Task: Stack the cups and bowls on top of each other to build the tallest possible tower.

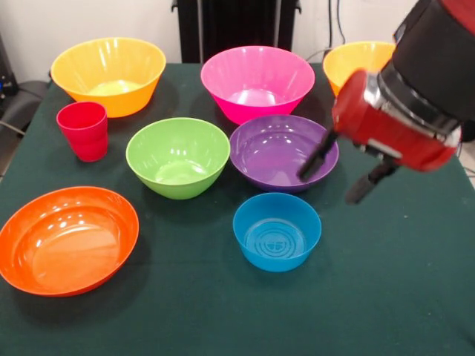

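All bowls stand apart on the green table; no tower shows. At the back are a large yellow-orange bowl [109,74], a large pink bowl [257,81] and a second yellow-orange bowl [355,61], partly hidden by the arm. In the middle are the red ridged cup [83,130], the lime green bowl [178,156] and the purple bowl [276,152]. In front are the wide orange bowl [67,237] and the small blue bowl [277,230]. My gripper [340,174] is open and empty, over the purple bowl's right rim. The sky blue cup and the small ridged green bowl are out of view.
The dark green tablecloth [386,297] covers the table. The robot's black pedestal [237,26] stands behind the pink bowl. The red and black arm [415,89] comes in from the upper right. Dark equipment [15,104] sits off the table's left edge.
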